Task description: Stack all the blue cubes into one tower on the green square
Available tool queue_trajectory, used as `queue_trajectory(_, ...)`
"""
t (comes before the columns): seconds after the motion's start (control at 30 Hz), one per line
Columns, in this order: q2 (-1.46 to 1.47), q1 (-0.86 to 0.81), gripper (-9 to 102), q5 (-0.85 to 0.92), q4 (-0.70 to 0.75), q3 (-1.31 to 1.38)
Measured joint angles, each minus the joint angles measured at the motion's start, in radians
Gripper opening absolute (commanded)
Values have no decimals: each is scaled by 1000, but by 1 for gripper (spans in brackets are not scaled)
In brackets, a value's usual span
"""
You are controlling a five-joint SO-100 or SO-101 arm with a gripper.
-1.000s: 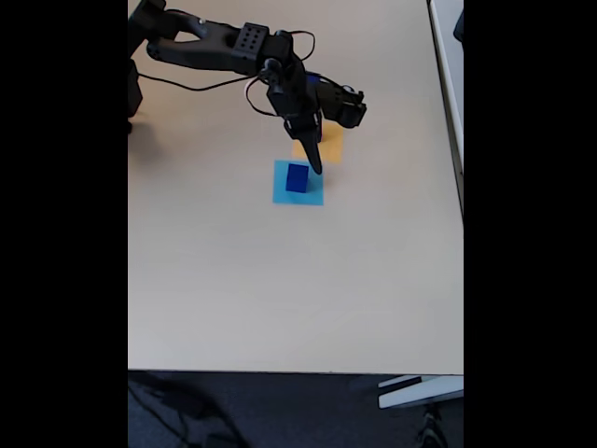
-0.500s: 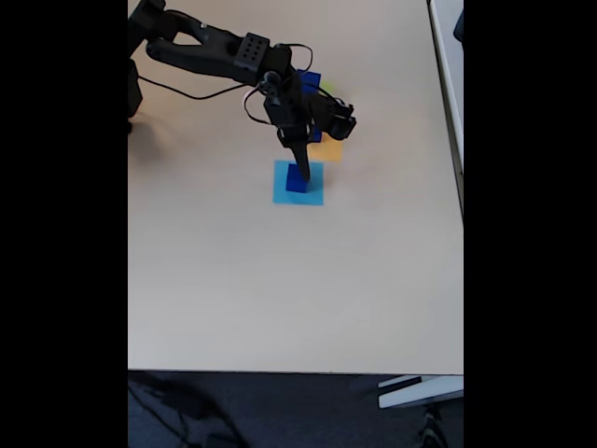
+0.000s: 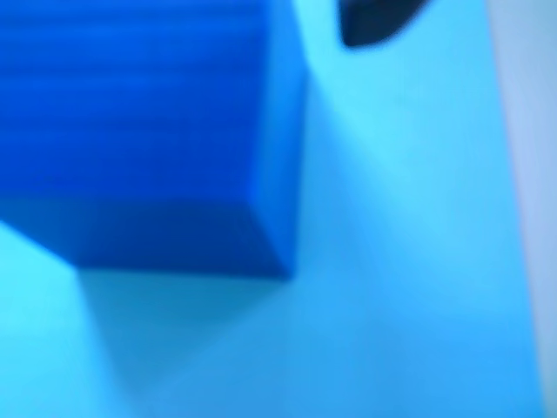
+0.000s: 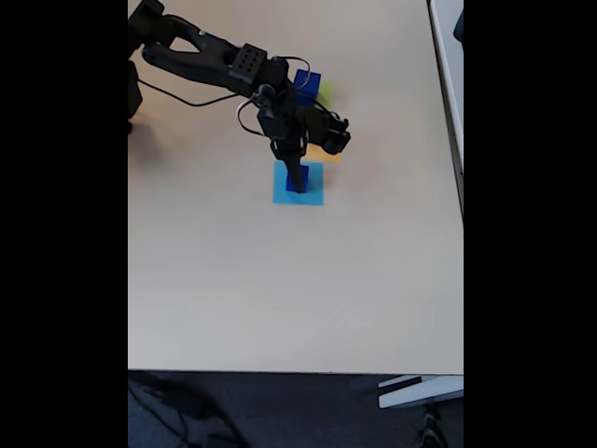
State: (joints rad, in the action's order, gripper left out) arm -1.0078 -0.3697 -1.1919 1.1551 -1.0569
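Observation:
A dark-blue cube (image 3: 130, 131) stands on the flat light-blue square (image 3: 400, 261) and takes up the upper left of the wrist view. One dark fingertip (image 3: 374, 22) hangs just past the cube's right face, apart from it. In the fixed view my gripper (image 4: 298, 182) points down over that cube (image 4: 290, 183), hiding most of it, and looks open around it. Another blue cube (image 4: 308, 83) sits on the green square (image 4: 325, 91) behind the arm.
An orange square (image 4: 328, 153) lies between the green and light-blue squares (image 4: 312, 194), partly under the arm. A black cable loops off the arm. The beige table (image 4: 280, 280) stretches wide toward its front edge.
The gripper has swung left from over the orange square and dropped onto the cube on the light-blue square. The cube on the green square has come further into sight behind the arm.

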Motion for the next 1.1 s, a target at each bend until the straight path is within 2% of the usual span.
queue_trajectory(0.83,21,-8,36,2,-28,-21)
queue_trajectory(1.1,31,-11,32,9,-35,-40)
